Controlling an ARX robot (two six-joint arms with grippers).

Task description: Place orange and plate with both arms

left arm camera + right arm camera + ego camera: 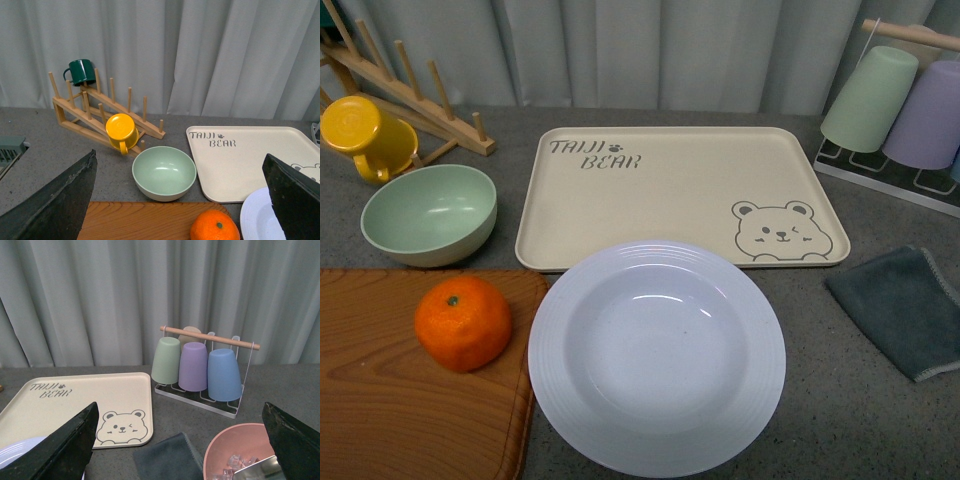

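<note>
Nothing done yet: my left gripper [179,153] and right gripper [180,403] gape empty. The orange [463,323] lies just under my left, the plate [656,358] between both, neither grasped.

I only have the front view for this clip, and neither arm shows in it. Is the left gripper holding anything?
Observer: No. The left wrist view shows the left gripper open and empty.
Operator: And the right one?
Observer: The right gripper is open and empty too.
Operator: Is anything beyond my frame on the right?
Observer: Yes, a round pink bowl holding what look like clear ice cubes, beside the dark grey folded cloth.
</note>
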